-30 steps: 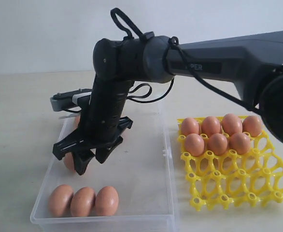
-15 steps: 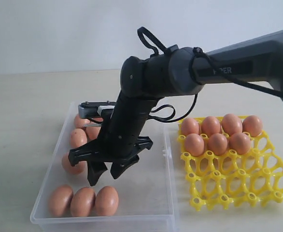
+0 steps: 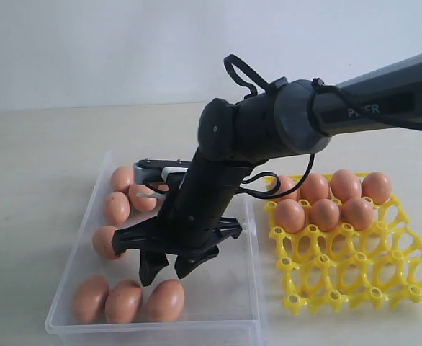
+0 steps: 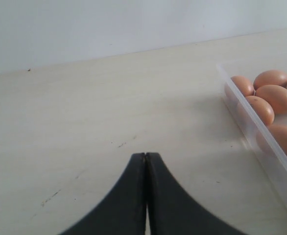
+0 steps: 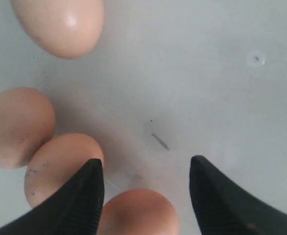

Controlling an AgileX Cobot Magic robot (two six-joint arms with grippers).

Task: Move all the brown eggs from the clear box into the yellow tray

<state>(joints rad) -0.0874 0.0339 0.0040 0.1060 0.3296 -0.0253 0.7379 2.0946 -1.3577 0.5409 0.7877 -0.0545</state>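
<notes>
Hovering over the box (image 3: pixel 229 288), my right gripper (image 3: pixel 166 268) has its jaws apart and holds nothing, just above a row of three eggs (image 3: pixel 124 300). Seven eggs show in the box; my arm hides part of it. Seven eggs sit in the tray (image 3: pixel 340 268). My left gripper (image 4: pixel 146 156) is closed and empty over the table (image 4: pixel 84 122).

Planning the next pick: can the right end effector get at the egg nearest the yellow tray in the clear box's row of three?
Probably yes. The right end effector hangs open just above that egg with nothing between; the middle egg beside it may crowd one finger.
</notes>
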